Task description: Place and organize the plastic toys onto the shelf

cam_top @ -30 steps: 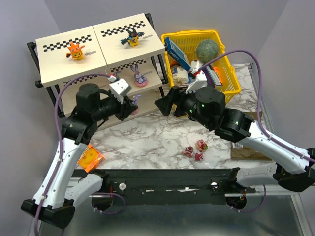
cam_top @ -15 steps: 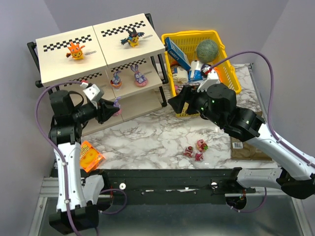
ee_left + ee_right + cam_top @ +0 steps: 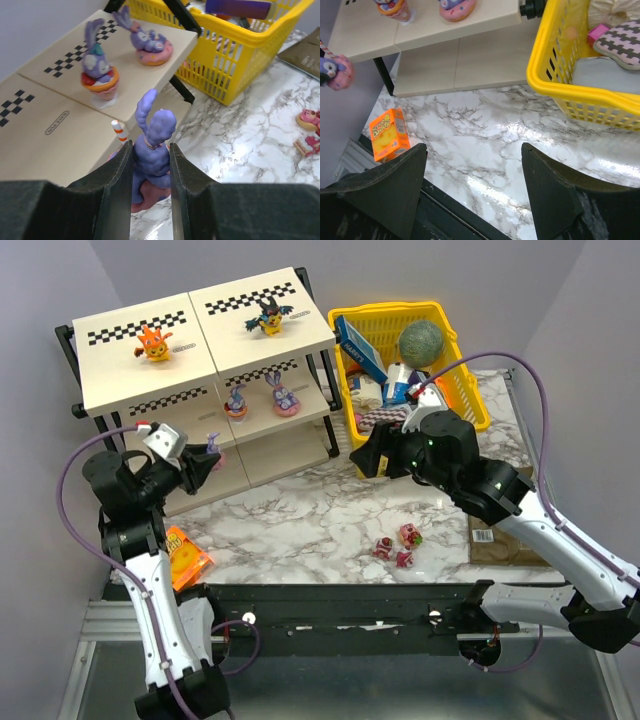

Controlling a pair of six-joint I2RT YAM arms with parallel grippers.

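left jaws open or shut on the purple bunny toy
Shut: in the left wrist view both jaws press against the purple bunny toy.

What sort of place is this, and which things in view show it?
Likely a robot lab test bench: two arms bolted at a marble-patterned table, bare grey walls, a small shelf staged with toy figurines.

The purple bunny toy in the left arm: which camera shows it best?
The left wrist view: the purple bunny figurine sits close between the jaws of the left gripper. Top external shows a tiny speck; right wrist crops it at its left edge.
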